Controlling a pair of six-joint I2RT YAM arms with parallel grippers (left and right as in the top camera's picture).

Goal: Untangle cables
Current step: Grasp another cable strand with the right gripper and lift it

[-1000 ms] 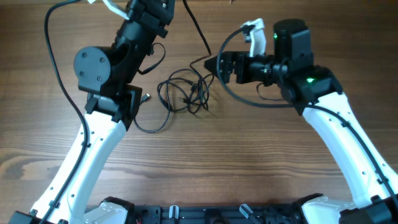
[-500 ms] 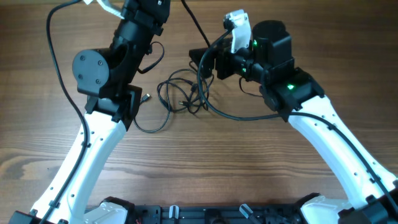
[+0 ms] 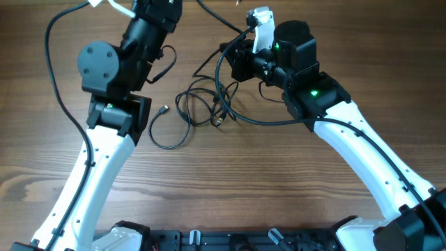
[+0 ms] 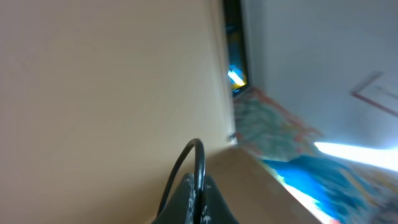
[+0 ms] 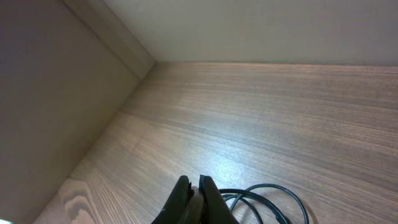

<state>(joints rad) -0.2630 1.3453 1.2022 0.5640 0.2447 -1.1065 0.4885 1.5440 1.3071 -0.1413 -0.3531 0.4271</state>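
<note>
Right hand (image 3: 225, 56), overhead view: fingers pressed together with no gap to speak of, tips pointing toward the left arm's side. Meets at its fingertips a straight, taut-looking strand slanting away and down to the heap. Right hand (image 5: 194, 186), wrist view: closed tight, hovering over bare bench (image 5: 261, 112), black cords curving out from just beside its right finger. Grips, as far as can be told, one strand of the cables (image 5: 267, 186).

Just below and in front of that hand, lying on the bench (image 3: 279, 174): the cables (image 3: 209, 104), a loose knot of thin black loops crossing one another. Beyond the knot, farther from the right hand and nearer the left arm (image 3: 111, 70): one wide, slack loop (image 3: 171, 143) lying flat, ending in a small plug (image 3: 164, 109). At the edge of the knot away from the right hand: another plug end (image 3: 217, 122).

Left hand (image 4: 198, 196), wrist view only, blurred: fingers closed on a thin black cord (image 4: 201, 165) arching up out of them and back down. Raised well apart from the knot, with wall (image 4: 93, 81) behind rather than bench.
</note>
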